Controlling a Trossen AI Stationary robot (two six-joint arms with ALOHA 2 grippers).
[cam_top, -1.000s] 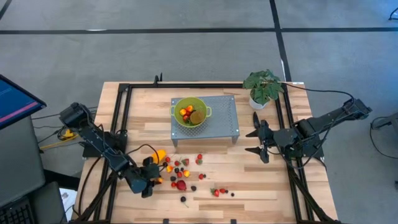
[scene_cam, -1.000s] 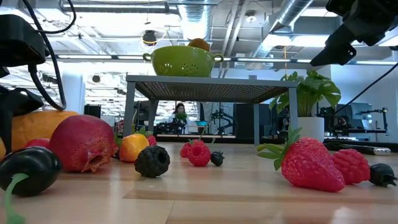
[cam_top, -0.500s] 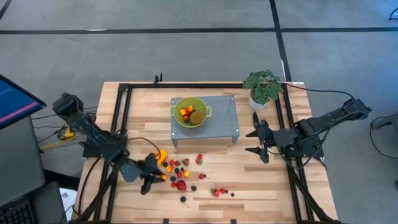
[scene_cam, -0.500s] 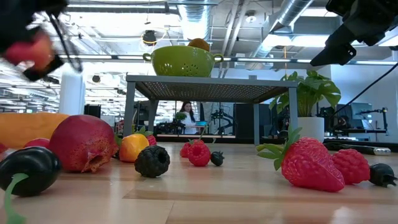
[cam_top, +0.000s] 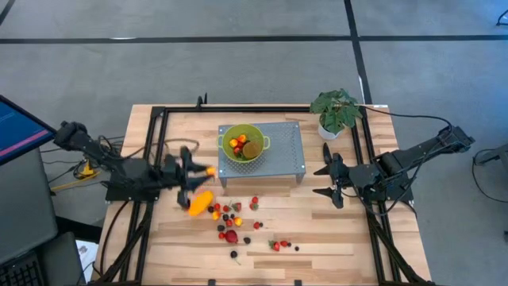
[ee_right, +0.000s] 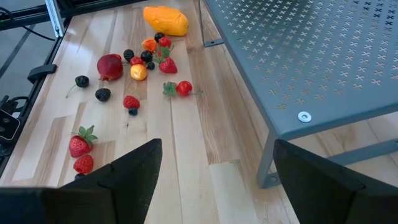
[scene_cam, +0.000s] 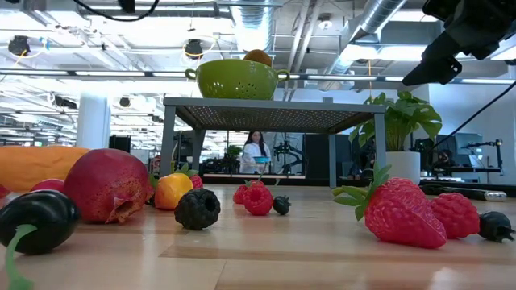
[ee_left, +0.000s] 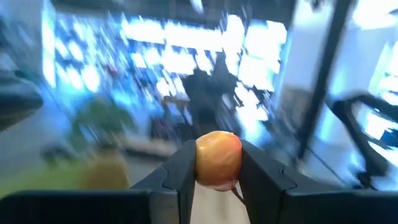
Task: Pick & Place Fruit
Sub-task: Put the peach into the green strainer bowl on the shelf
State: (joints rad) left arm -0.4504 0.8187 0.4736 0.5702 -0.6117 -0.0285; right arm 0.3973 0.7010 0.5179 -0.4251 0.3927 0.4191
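We are carrying a small orange fruit [ee_left: 218,159] pinched in our left gripper [cam_top: 193,171], raised just beside the green colander [cam_top: 242,143] on the grey rack [cam_top: 282,151], likely to drop it in, while our right gripper [cam_top: 327,181] is waiting wide apart beyond the rack.

no readable text, no labels, no brands, no numbers, no signs

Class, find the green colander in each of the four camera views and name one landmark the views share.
High view: green colander on the grey perforated shelf, left end.
Low view: colander atop the shelf, upper centre.
Left wrist view: not identifiable, blurred.
Right wrist view: not in it.
Shared landmark: the shelf.
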